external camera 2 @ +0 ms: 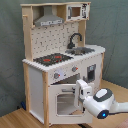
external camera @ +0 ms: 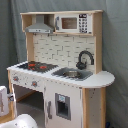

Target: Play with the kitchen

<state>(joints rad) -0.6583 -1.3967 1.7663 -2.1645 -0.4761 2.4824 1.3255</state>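
No readable writing showed on the kitchen, which stood on the wooden floor before a grey curtain. In the second exterior view the gripper sat against the windowed oven door; whether its fingers were apart or together I could not tell.

Soft, even indoor light in both exterior views, faint shadow under the grey hood, mild blur throughout, dim dark curtain backdrop, no harsh glare
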